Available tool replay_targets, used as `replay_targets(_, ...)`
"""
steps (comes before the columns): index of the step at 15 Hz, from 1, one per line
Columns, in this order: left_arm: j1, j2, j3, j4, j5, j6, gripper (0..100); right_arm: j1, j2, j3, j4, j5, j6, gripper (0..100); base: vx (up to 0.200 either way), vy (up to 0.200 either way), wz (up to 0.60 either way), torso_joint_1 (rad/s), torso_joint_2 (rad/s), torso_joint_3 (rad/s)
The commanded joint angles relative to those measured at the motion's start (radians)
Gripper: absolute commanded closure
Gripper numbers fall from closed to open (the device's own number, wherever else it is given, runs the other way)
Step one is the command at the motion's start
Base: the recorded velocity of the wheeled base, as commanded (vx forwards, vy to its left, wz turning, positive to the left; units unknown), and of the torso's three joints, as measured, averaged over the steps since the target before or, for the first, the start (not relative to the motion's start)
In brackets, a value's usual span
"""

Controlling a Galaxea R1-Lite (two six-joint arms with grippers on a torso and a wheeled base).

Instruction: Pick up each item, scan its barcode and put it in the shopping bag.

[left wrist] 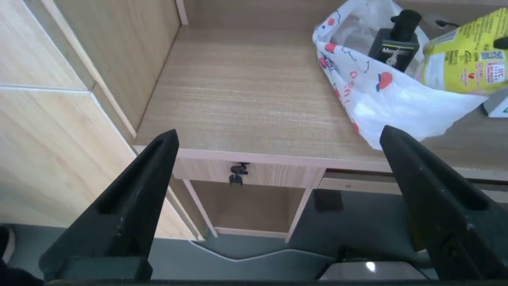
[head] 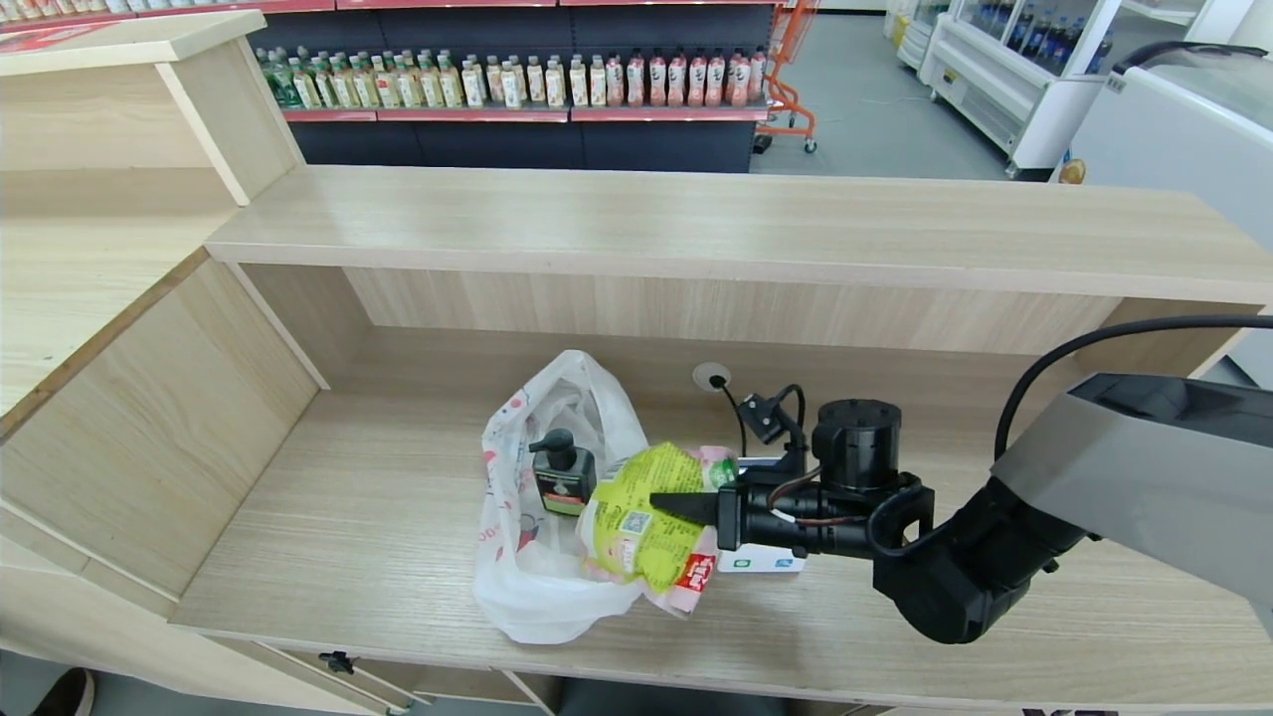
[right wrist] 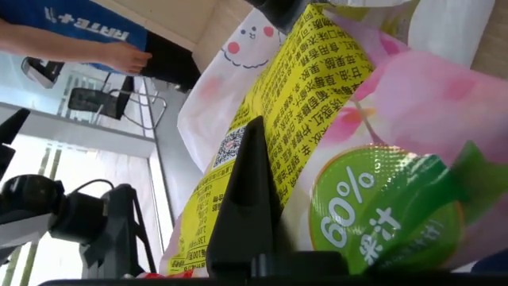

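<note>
Right end effector (head: 678, 504) is closed on a yellow-green pouch (head: 636, 522), one dark finger (right wrist: 250, 199) lying across its printed face. The pouch hangs at the bag (head: 517, 582) rim on the side nearer the right arm, partly over the mouth and partly outside it. Its long axis looks roughly crosswise to the fingers, running near-to-far on the desk (head: 348, 537). The bag mouth lies toward the robot's left of the end effector. A pump bottle (head: 563, 477) stands upright inside, near the far wall. So the drop likely needs a short carry leftward and down before release, with the pouch clearing the bottle. A white box (head: 761, 562) sits on the desk beneath the right wrist, outside the bag and probably next. Left end effector (left wrist: 278, 159) is wide open and empty, off the desk's front edge, well apart from the bag. The right arm is clearly nearer.
</note>
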Motion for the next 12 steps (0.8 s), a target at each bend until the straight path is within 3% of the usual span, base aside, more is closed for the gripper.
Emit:
replay_targets(1,0.001,0.0,0.0,0.0,0.0,0.0,0,0.006,-0.004,-0.025,0.056,0.0,-0.007,100,0.0,0.0,0.0,0.0,0.0,0.0)
replay_targets(4,0.001,0.0,0.0,0.0,-0.001,0.0,0,0.01,-0.024,-0.056,0.197,0.01,-0.103,100,0.0,0.0,0.0,0.0,0.0,0.0)
replay_targets(12,0.001,0.0,0.0,0.0,0.0,0.0,0,0.012,0.0,-0.189,0.31,0.12,-0.112,100,0.0,0.0,0.0,0.0,0.0,0.0)
